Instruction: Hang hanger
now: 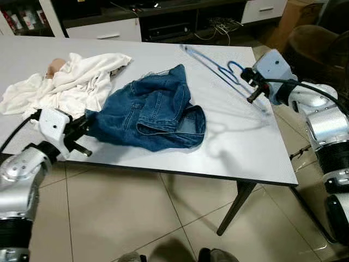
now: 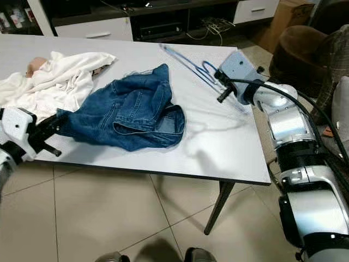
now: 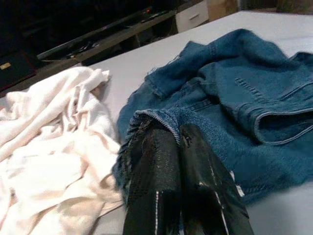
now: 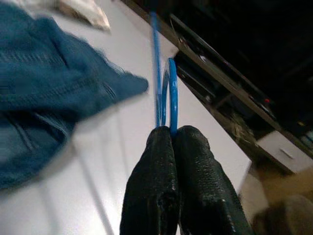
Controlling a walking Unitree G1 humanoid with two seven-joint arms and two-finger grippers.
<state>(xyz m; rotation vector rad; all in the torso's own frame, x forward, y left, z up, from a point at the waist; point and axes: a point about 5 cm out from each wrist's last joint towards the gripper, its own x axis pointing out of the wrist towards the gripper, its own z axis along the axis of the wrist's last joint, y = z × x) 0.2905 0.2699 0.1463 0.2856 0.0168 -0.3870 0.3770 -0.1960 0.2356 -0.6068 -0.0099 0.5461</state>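
Left eye view: white table [image 1: 240,147] on dark legs over a beige tiled floor [image 1: 120,218], with a low dark media unit [image 1: 163,22] and white drawers behind it, brown armchair [image 1: 311,43] off to the right. On the tabletop, crumpled blue denim jacket [image 1: 152,109] near the middle, heaped white cloth [image 1: 71,82] beside it toward the left edge, touching or nearly touching the denim. At the left front corner, left gripper [image 3: 183,147] on the near hem of the jacket, both black fingers pressed together with a fold of frayed denim pinched between them, as seen close up from the left wrist. On the right side, right gripper [image 4: 168,134] raised just above the tabletop near the right edge, fingers clamped tight on the blue hanger [image 1: 218,68] close to its hook. Hanger thin and wiry, slanting up from the gripper toward the far side of the table, lifted clear of the surface with its shadow falling on the white top below, well apart from the jacket
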